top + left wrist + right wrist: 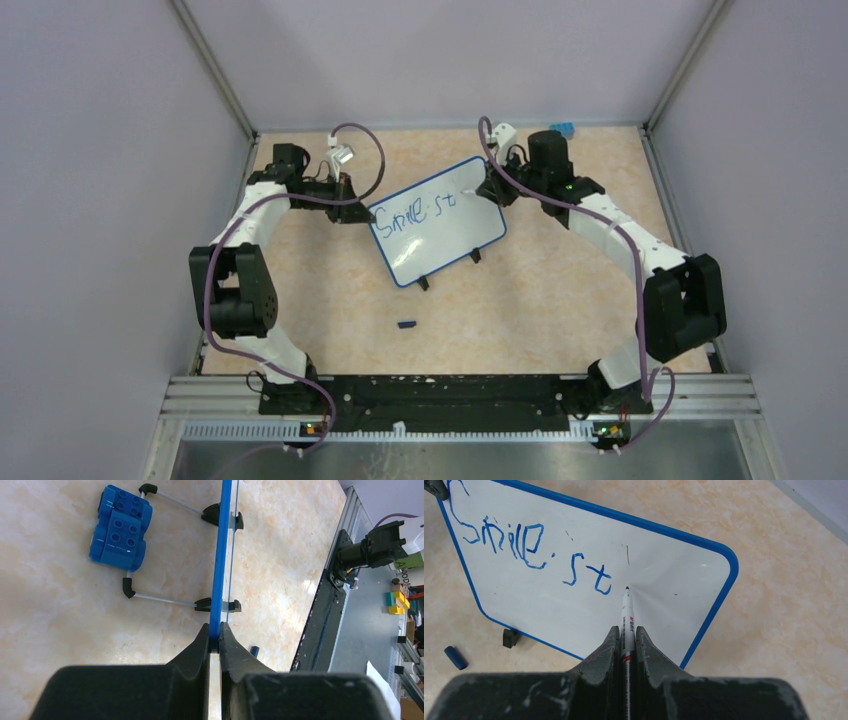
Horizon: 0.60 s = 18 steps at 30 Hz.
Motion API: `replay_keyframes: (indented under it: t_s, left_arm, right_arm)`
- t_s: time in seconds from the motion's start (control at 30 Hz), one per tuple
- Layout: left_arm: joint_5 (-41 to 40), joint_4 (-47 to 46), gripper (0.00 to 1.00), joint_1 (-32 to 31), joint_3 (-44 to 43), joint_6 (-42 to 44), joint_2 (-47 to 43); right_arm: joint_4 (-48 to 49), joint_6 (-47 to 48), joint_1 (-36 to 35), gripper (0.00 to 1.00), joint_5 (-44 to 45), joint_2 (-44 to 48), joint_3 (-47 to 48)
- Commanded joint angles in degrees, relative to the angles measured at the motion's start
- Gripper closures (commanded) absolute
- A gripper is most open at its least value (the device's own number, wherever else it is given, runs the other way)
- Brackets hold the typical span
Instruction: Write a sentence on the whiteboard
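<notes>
The left jaws are shut tight on the thin blue edge of the whiteboard [219, 575]. From the left wrist view the board is seen edge-on, and it runs straight out ahead from between those jaws. Two small black feet [218, 604] are seen under it on the worktop [55, 630]. A blue toy block [120, 527] lies ahead and to the left of the left jaws, on the back side of the board, between two thin wire legs.

The right jaws are clamped on a white marker [627, 622], which sticks out straight ahead of them. Its tip is at the white face of the board, and it seems to touch (a faint mirror line meets it there). The sentence [529, 550] is written in blue, and so far only "Smile st" can be read. These words lie ahead and to the left of the marker tip, with the "t" just beside it. A small blue cap [455, 657] lies on the worktop, low and far to the left of the right jaws, near one foot.
</notes>
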<state>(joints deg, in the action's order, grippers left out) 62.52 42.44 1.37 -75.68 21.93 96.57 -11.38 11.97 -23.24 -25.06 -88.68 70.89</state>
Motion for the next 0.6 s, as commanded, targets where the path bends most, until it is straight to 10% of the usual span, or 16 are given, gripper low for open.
replay_keyframes:
  t_s: [0.0,0.57]
  left_arm:
    - [-1.9,-0.8,1.0,-1.0,-0.4,2.5,-1.1]
    - [-1.8,-0.5,1.0,-1.1,-0.7,2.6,-1.2]
  right_arm:
    - [2.1,0.3,-0.3,1.0,1.3,-0.2,0.7]
    - [2.5,-0.8,-0.5,1.0,1.3,-3.2,4.3]
